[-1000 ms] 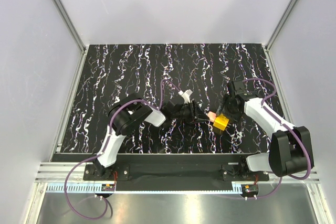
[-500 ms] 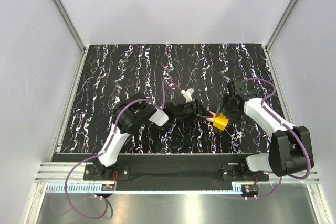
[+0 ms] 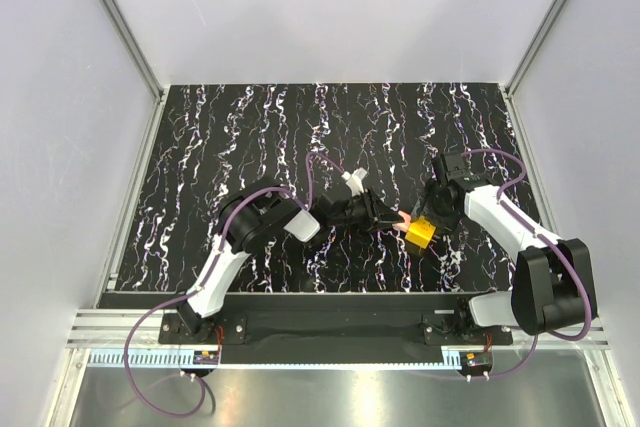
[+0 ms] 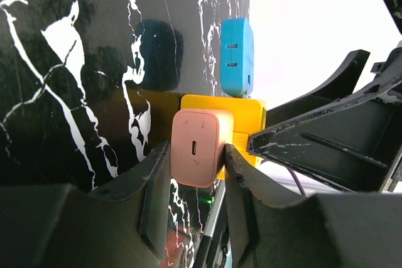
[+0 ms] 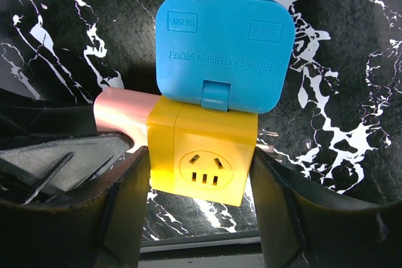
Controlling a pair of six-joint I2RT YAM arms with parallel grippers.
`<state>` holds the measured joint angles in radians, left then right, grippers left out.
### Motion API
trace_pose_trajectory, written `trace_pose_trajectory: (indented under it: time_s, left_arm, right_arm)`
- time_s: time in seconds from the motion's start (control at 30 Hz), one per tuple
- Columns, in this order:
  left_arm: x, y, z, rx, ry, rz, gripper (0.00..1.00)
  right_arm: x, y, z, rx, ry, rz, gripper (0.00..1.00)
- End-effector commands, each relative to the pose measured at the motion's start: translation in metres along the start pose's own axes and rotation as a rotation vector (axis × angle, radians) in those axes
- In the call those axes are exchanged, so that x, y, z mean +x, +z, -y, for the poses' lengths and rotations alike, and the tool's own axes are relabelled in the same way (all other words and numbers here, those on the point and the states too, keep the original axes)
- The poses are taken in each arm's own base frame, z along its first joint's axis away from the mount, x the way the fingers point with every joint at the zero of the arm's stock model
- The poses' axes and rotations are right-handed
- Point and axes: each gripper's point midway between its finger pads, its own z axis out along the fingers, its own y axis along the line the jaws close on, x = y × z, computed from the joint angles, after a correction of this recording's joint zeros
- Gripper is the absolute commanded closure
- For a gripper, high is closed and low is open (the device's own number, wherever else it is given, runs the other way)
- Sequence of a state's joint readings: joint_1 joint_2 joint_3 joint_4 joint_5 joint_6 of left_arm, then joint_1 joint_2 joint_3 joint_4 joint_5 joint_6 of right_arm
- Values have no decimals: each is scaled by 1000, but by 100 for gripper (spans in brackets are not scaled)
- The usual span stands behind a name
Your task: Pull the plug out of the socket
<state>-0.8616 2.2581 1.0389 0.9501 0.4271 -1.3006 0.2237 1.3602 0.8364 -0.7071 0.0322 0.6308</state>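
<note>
On the black marbled counter, we are seeing the left claw clamping the pink plug by its two sides. The plug is sitting in the yellow socket cube, right of the counter's middle. A blue folding extension socket is lying against the cube, and the right claw is gripping the cube's flanks.

I work over a black table veined with white streaks, boxed in by plain pale walls with aluminium posts at the corners. A metal rail runs along the near edge. The light is even.
</note>
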Motion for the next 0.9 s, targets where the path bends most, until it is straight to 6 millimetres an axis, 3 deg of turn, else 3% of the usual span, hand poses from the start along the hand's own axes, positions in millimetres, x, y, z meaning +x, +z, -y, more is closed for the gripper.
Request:
trace_pose_trajectory:
  time_s: [0.0, 0.37, 0.87]
  left_arm:
    - [-10, -1, -3, 19, 32, 69, 100]
    - [-26, -10, -12, 0, 53, 140, 100]
    - [-38, -19, -1, -21, 90, 194, 100]
  right_arm:
    - [38, 20, 28, 123, -1, -129, 100]
    - [42, 25, 42, 207, 43, -129, 100]
    - [42, 29, 53, 285, 62, -132, 100]
